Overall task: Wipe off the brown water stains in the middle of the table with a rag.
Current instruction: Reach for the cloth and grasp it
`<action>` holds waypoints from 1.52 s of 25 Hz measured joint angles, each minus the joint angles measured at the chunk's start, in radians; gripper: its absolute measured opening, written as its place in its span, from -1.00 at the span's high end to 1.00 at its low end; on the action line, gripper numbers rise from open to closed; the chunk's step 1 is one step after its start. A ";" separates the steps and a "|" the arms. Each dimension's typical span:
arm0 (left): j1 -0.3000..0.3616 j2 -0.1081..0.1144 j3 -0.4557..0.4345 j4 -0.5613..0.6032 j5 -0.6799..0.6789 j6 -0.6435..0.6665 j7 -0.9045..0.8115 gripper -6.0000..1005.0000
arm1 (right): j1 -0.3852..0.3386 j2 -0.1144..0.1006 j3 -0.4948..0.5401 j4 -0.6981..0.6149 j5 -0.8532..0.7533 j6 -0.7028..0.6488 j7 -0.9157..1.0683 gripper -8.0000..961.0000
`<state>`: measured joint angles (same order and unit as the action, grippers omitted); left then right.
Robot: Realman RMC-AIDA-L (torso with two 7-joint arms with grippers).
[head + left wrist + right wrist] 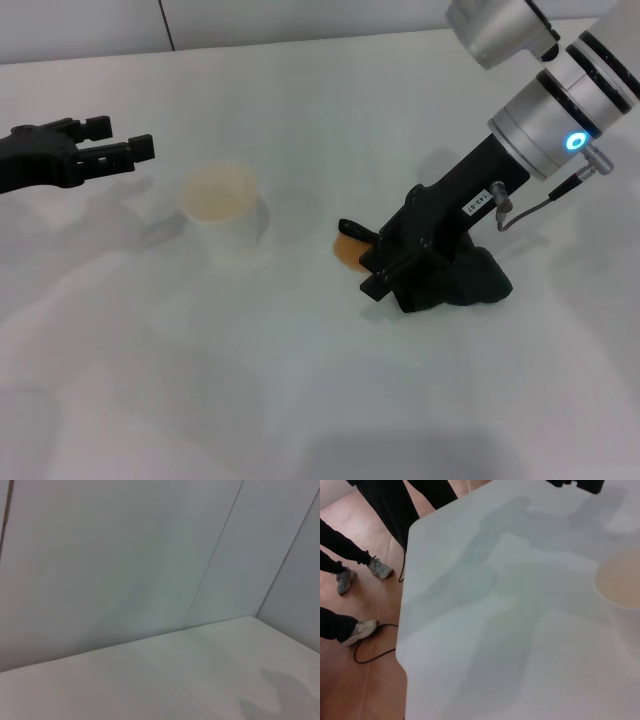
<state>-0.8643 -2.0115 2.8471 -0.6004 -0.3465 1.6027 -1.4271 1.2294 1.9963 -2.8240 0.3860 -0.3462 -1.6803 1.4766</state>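
Pale paper cup (223, 212): upright, open-topped, tan inside. Grey panelled wall (125, 555) with vertical seams. Reddish-brown floor (365, 680); black cable (372, 655) lying on it. Bystanders' dark-trousered legs (340, 545), light sneakers (357, 630).

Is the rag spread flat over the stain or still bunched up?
Bunched. The rag sits as a lumpy black wad under the right gripper on the table; part of the brown water stains shows uncovered beside it.

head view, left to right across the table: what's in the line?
left gripper → cup → brown water stains → right gripper above the rag; cup, stains and rag on the table.
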 joint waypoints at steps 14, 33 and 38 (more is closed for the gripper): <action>-0.002 -0.002 0.000 0.000 0.047 0.003 0.004 -0.73 | -0.024 0.015 0.001 0.014 0.021 0.092 -0.012 -0.57; 0.049 -0.023 -0.002 0.007 0.026 0.004 0.123 -0.73 | -0.045 0.006 0.000 0.083 0.138 0.091 -0.044 -0.63; 0.050 -0.025 -0.002 0.007 0.026 0.002 0.119 -0.73 | -0.060 0.009 0.000 0.111 0.135 0.108 -0.046 -0.63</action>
<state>-0.8145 -2.0363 2.8454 -0.5935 -0.3207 1.6043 -1.3085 1.1698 2.0053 -2.8240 0.4973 -0.2116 -1.5727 1.4305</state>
